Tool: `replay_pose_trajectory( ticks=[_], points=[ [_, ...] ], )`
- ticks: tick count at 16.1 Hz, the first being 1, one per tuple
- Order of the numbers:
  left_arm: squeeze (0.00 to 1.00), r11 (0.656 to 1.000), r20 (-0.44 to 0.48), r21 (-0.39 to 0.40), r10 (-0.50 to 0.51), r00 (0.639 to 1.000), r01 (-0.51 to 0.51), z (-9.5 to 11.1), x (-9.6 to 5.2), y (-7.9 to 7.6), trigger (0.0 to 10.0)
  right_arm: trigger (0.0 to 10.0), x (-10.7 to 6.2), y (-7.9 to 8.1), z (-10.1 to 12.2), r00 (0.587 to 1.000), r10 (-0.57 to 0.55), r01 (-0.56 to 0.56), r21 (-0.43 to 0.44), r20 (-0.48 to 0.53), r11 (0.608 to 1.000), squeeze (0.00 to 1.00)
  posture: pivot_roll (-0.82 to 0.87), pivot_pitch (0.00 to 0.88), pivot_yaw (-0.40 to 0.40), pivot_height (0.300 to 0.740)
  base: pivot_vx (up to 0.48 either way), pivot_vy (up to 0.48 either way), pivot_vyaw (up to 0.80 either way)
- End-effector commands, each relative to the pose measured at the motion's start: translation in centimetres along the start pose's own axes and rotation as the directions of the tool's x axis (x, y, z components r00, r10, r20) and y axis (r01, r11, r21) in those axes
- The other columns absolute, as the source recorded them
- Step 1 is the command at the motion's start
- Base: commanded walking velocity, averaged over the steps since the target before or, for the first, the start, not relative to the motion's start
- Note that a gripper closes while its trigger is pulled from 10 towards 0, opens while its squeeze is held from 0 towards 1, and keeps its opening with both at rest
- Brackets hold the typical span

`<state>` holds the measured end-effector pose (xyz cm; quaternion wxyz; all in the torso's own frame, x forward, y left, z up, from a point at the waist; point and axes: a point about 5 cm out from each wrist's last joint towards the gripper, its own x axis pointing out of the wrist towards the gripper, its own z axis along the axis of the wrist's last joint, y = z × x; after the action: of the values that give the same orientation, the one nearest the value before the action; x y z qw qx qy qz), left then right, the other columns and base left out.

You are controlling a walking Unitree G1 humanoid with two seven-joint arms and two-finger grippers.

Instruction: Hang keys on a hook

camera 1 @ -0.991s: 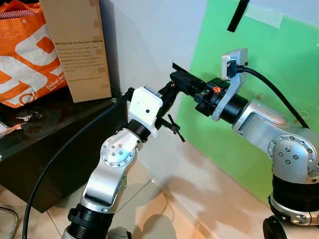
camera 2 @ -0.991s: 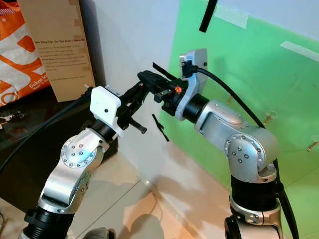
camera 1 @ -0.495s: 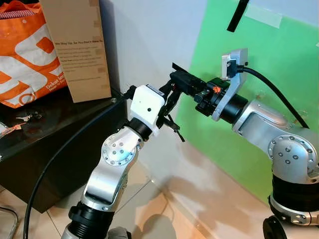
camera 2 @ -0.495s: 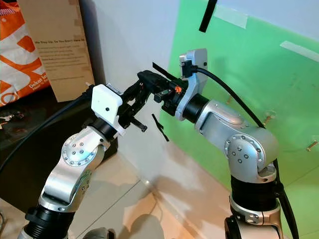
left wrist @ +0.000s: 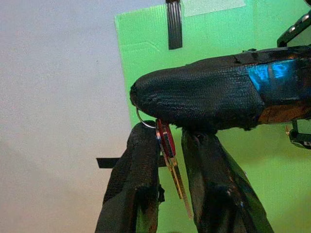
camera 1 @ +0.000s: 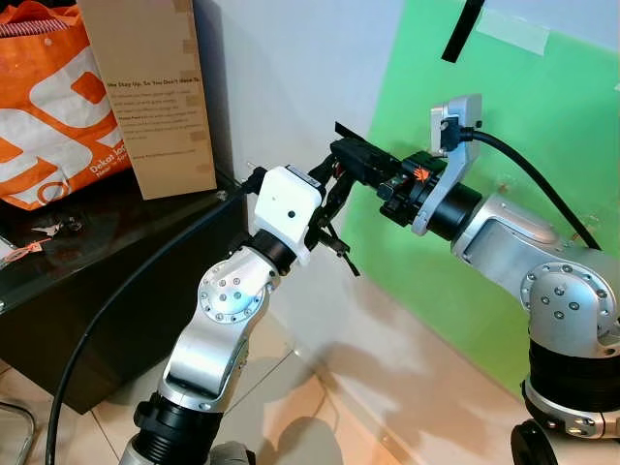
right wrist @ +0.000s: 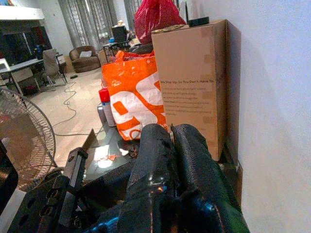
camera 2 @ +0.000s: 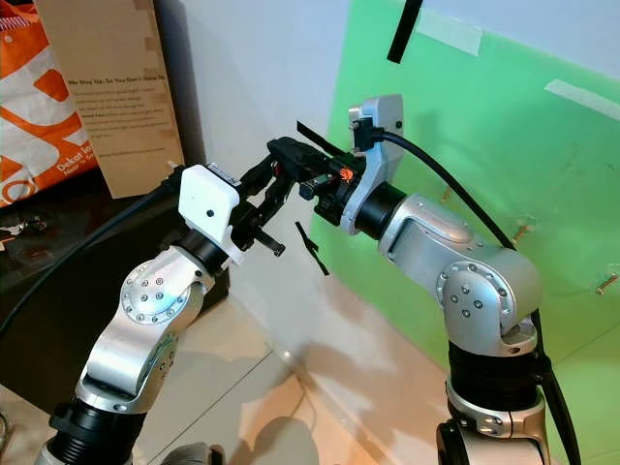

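Here, in front of a white wall and a green board point(camera 1: 504, 194), my two grippers meet in mid-air to pass a set of keys point(left wrist: 170, 160) from one to the other, which I judge to be the reason both arms are raised this close together. My right gripper point(left wrist: 194, 104) is pressed together on the key ring, so the keys dangle below it. My left gripper point(left wrist: 171, 179) reaches up from beneath with its fingers point(left wrist: 133, 184) spread, one on each side of the hanging keys, not yet clamped on them. A cardboard box point(camera 1: 155, 92) and an orange bag point(camera 1: 48, 107) stand on the dark cabinet point(camera 1: 116, 271) to my left. I cannot make out a hook for certain; small fittings on the board are too tiny to tell.
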<state>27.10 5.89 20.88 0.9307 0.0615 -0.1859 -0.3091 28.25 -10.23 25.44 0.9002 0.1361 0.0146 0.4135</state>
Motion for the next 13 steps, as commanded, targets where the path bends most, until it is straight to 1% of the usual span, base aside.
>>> replay_pose_trajectory(
  ticks=[1, 2, 4, 5, 6, 9, 10, 11, 12, 13],
  points=[
    [0.00, 1.000, 0.023, 0.006, -0.010, 1.000, 0.010, 0.43, 0.17, -0.49, 10.0, 10.0, 0.06, -0.06, 0.28, 1.000, -0.009, 0.009, -0.016, 0.004, 1.000, 0.00, 0.02, 0.000, -0.093, 0.740, 0.000, 0.000, 0.00],
    [0.00, 1.000, 0.024, 0.006, -0.010, 1.000, 0.010, 0.45, 0.17, -0.52, 10.0, 10.0, 0.07, -0.07, 0.25, 1.000, -0.010, 0.010, -0.016, 0.003, 1.000, 0.00, 0.02, 0.000, -0.093, 0.740, 0.000, 0.000, 0.00],
    [0.00, 1.000, 0.025, 0.009, -0.007, 1.000, 0.007, 0.49, 0.18, -0.53, 9.6, 10.0, 0.12, -0.12, 0.14, 1.000, -0.012, 0.012, -0.016, -0.002, 1.000, 0.00, 0.02, 0.000, -0.093, 0.740, 0.000, 0.000, 0.00],
    [0.00, 1.000, 0.027, 0.014, -0.004, 1.000, 0.004, 0.55, 0.19, -0.45, 9.6, 10.0, 0.11, -0.17, 0.06, 1.000, -0.015, 0.015, -0.015, -0.005, 1.000, 0.00, 0.02, 0.000, -0.095, 0.740, 0.000, 0.000, 0.00],
    [0.00, 1.000, 0.027, 0.017, -0.002, 1.000, 0.002, 0.60, 0.19, -0.41, 10.0, 10.0, 0.11, -0.22, 0.00, 1.000, -0.019, 0.019, -0.013, -0.007, 1.000, 0.00, 0.02, 0.000, -0.095, 0.740, 0.000, 0.000, 0.00],
    [0.00, 1.000, 0.024, 0.020, -0.002, 1.000, 0.001, 0.56, 0.12, -0.43, 10.0, 10.0, 0.11, -0.25, 0.02, 1.000, -0.022, 0.022, -0.010, -0.005, 1.000, 0.00, 0.02, 0.000, -0.094, 0.740, 0.000, 0.000, 0.00],
    [0.00, 1.000, 0.020, -0.010, -0.007, 1.000, 0.007, 0.45, 0.00, -0.53, 10.0, 10.0, 0.14, -0.26, 0.07, 1.000, -0.021, 0.021, -0.009, -0.002, 1.000, 0.00, 0.02, 0.000, -0.094, 0.740, 0.000, 0.000, 0.00],
    [0.00, 1.000, 0.019, -0.017, -0.012, 1.000, 0.013, 0.42, -0.04, -0.57, 10.0, 10.0, 0.14, -0.27, 0.09, 1.000, -0.021, 0.021, -0.008, -0.002, 1.000, 0.00, 0.02, 0.000, -0.094, 0.740, 0.000, 0.000, 0.00],
    [1.00, 1.000, 0.020, -0.022, -0.018, 1.000, 0.018, 0.40, -0.16, -0.61, 10.0, 10.0, 0.15, -0.28, 0.10, 1.000, -0.022, 0.022, -0.007, -0.001, 1.000, 0.00, 0.02, 0.000, -0.095, 0.740, 0.000, 0.000, 0.00],
    [1.00, 1.000, 0.018, -0.016, -0.020, 1.000, 0.020, 0.33, -0.30, -0.58, 10.0, 10.0, 0.16, -0.29, 0.11, 1.000, -0.021, 0.021, -0.006, -0.001, 1.000, 0.00, 0.02, 0.000, -0.095, 0.740, 0.000, 0.000, 0.00]
  ],
)
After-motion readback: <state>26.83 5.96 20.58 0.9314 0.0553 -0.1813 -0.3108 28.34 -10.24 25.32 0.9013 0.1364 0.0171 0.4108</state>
